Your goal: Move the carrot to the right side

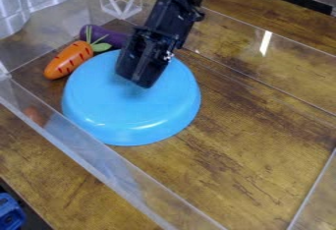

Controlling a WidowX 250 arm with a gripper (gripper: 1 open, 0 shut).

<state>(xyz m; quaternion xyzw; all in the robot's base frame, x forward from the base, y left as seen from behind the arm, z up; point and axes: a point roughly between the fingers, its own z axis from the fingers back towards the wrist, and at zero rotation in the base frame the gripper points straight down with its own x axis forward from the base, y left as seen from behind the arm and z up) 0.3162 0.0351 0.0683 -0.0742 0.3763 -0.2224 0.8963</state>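
Observation:
The carrot (67, 60) is a small orange toy with a green top, lying on the wooden table at the left, just off the rim of the blue plate (137, 108). My black gripper (138, 75) hangs over the plate's upper middle part, to the right of the carrot and apart from it. Its fingers point down and I cannot tell how far apart they stand. Nothing shows between them.
A purple toy vegetable (105, 36) lies just behind the carrot. Clear plastic walls (53, 136) fence the table on the left and front. Bare wooden tabletop (262, 106) stretches to the right of the plate.

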